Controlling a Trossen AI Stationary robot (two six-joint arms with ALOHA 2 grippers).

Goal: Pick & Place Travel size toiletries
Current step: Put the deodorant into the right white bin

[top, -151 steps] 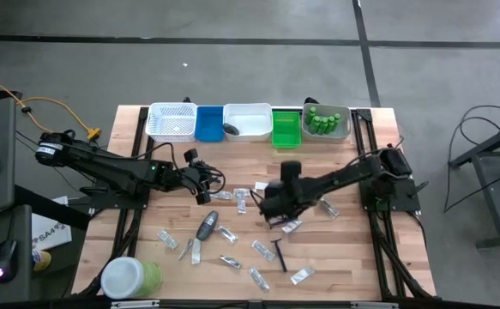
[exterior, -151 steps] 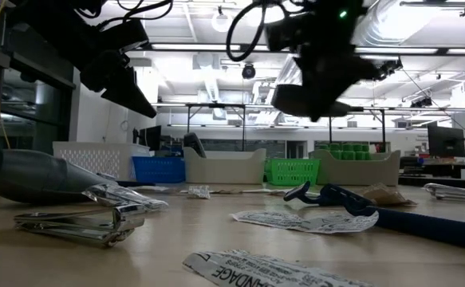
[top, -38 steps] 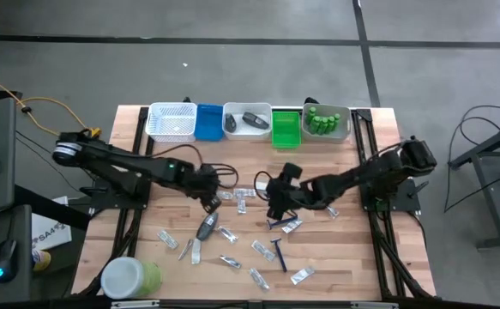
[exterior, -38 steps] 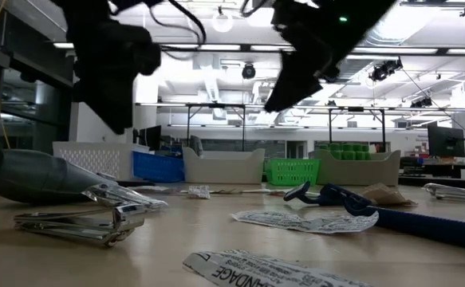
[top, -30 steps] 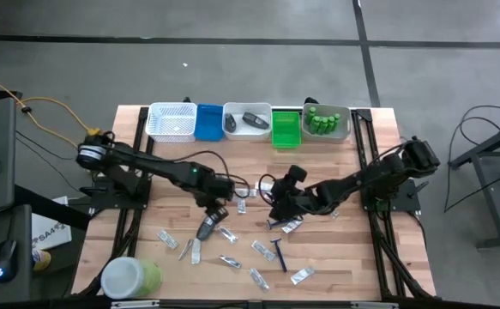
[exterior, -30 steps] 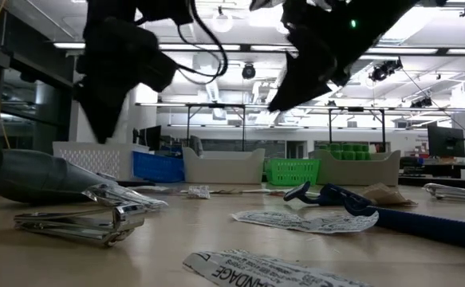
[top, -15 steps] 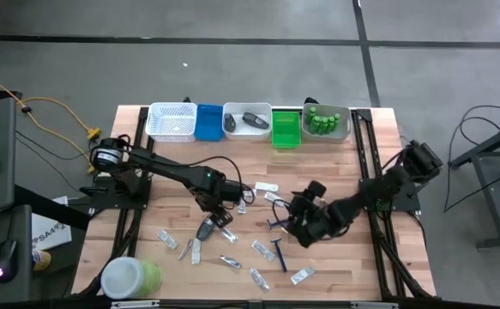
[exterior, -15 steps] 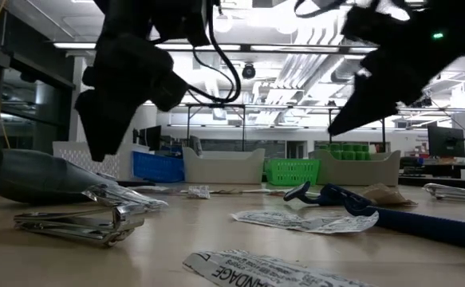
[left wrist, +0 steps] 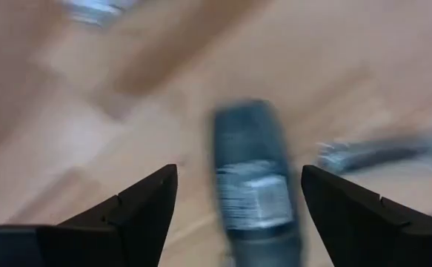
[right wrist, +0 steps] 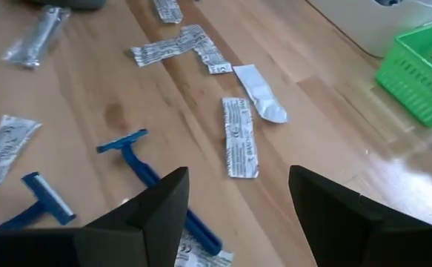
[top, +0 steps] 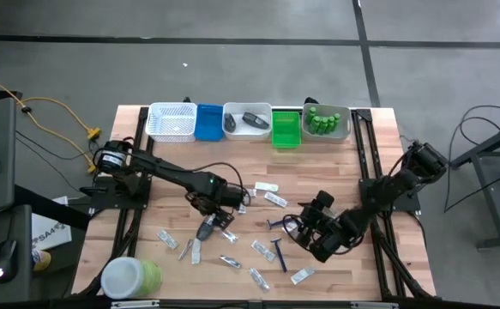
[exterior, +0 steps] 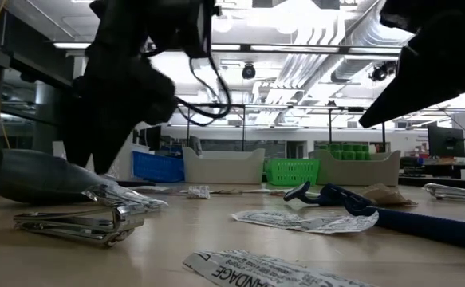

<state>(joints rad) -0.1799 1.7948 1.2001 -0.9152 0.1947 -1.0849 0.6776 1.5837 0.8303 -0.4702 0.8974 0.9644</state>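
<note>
My left gripper (top: 216, 213) hangs open, pointing down over a dark grey oval piece (top: 207, 228) that lies flat on the wood; in the left wrist view the piece (left wrist: 254, 184) shows between the two fingers, untouched. My right gripper (top: 306, 226) is open and slants down near two blue razors (top: 278, 250), which also show ahead of its fingers (right wrist: 140, 170). Silvery sachets (top: 261, 248) lie scattered over the table's near half. Two more dark grey pieces lie in a white tray (top: 235, 129), and green bottles (top: 322, 120) stand in the tray at the far right.
A row of trays runs along the far edge: white lattice (top: 171, 122), blue (top: 208, 124), white, green (top: 286, 130). A big green jar with a white lid (top: 130, 276) lies at the near left corner. A metal clipper (exterior: 80, 225) lies close to the near edge.
My left gripper has gone toward the near edge and down, and now hangs over the dark grey oval piece. My right gripper has swung from the table's middle toward the right and near edges and has sunk, ending beside the blue razors. The white tray now holds two dark grey pieces instead of one.
</note>
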